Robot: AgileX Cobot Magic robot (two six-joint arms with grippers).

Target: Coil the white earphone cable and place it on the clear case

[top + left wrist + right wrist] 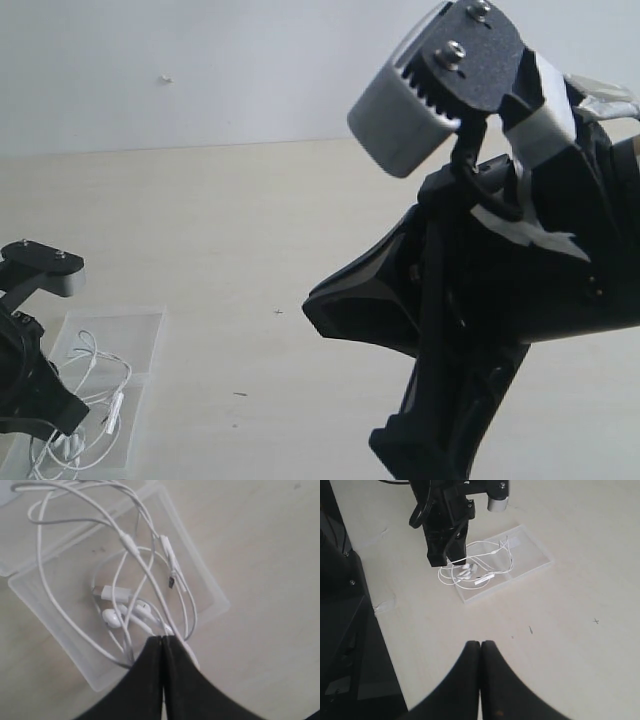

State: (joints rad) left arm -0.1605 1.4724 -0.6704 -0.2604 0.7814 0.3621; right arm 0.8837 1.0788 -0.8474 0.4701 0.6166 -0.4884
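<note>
Your left gripper (162,641): jaws pressed together, no gap, tips pointing down. Your left arm (444,522) reaches low. Your right gripper (481,645): jaws likewise closed tight. Your right arm (490,270) raised, well apart from left.

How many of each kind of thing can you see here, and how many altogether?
white earphone cable: 1
clear case: 1
robot arms: 2
Total: 4

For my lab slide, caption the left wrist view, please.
Shut left gripper at the edge of the white earphone cable, which lies loosely looped across the clear case.
</note>
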